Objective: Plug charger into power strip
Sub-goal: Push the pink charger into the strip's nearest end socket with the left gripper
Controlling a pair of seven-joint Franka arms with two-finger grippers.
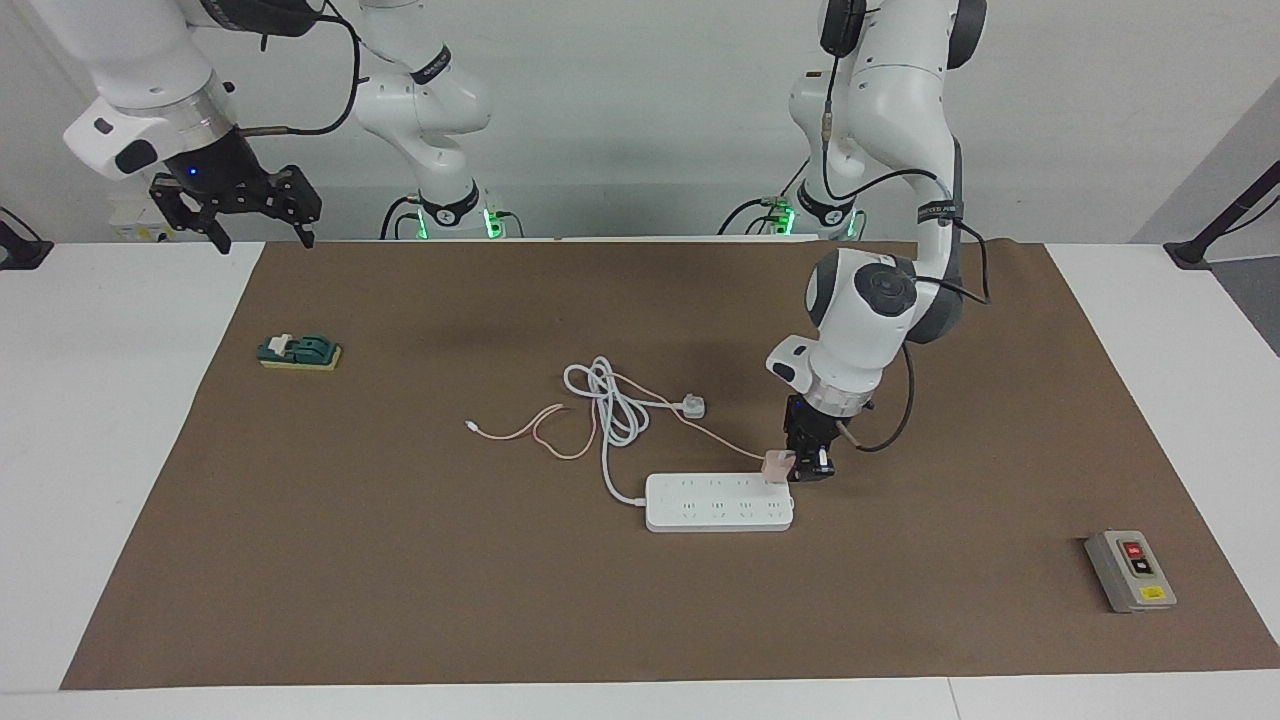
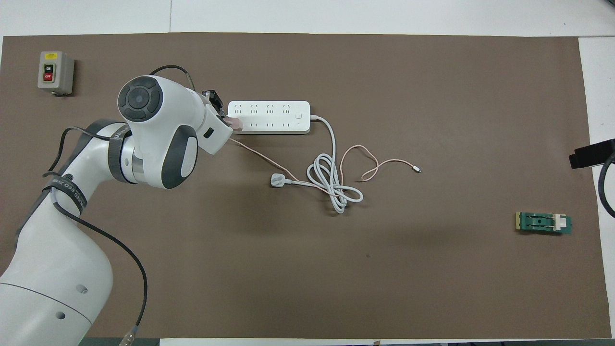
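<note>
The pale-pink charger (image 1: 776, 465) (image 2: 235, 123) is held in my left gripper (image 1: 800, 467), which is shut on it. It hangs over the end of the white power strip (image 1: 718, 502) (image 2: 269, 117) that lies toward the left arm's end of the table. Its thin pink cable (image 1: 720, 432) (image 2: 259, 154) trails over the mat to a loose tip. My left arm's wrist hides the left gripper in the overhead view. My right gripper (image 1: 262, 222) is open, up in the air over the mat's corner near the right arm's base.
The strip's thick white cord (image 1: 612, 410) (image 2: 331, 180) lies coiled nearer the robots, ending in a white three-pin plug (image 1: 692, 406) (image 2: 277, 180). A grey button box (image 1: 1130, 571) (image 2: 55, 72) sits toward the left arm's end. A green block (image 1: 300, 352) (image 2: 544, 223) lies toward the right arm's end.
</note>
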